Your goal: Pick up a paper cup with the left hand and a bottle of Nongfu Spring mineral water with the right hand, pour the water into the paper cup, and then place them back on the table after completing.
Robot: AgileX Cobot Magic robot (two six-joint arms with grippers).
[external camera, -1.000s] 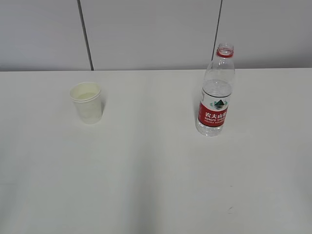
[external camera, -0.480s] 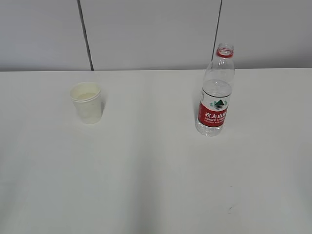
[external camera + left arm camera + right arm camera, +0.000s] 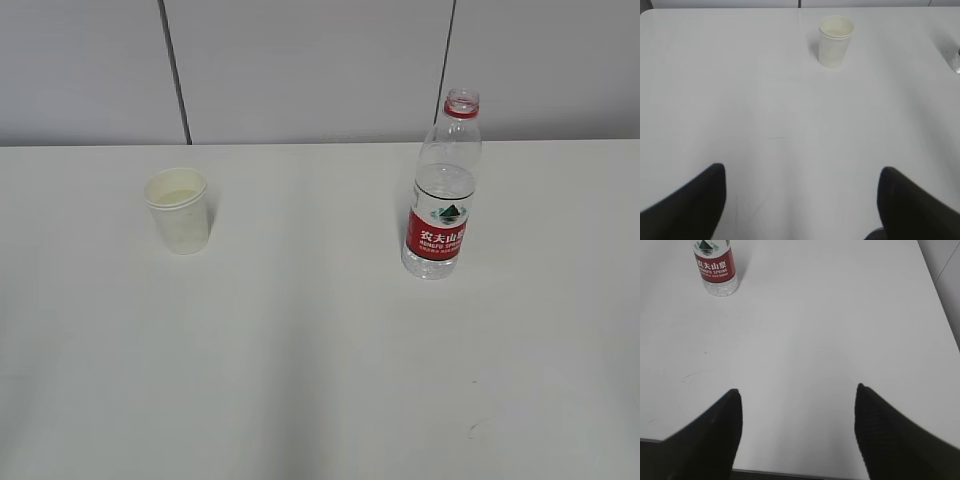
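A white paper cup (image 3: 179, 210) stands upright on the white table (image 3: 300, 340) at the left; it also shows in the left wrist view (image 3: 835, 41), far ahead of my left gripper (image 3: 802, 172), which is open and empty. An uncapped Nongfu Spring bottle (image 3: 441, 190) with a red label stands upright at the right, holding clear water (image 3: 445, 181) to above the label. In the right wrist view the bottle (image 3: 714, 267) stands far ahead and to the left of my right gripper (image 3: 797, 392), which is open and empty. Neither arm shows in the exterior view.
A grey panelled wall (image 3: 320, 70) runs behind the table. The table's near edge (image 3: 790, 471) lies just under my right gripper, and its right edge (image 3: 940, 310) shows in the right wrist view.
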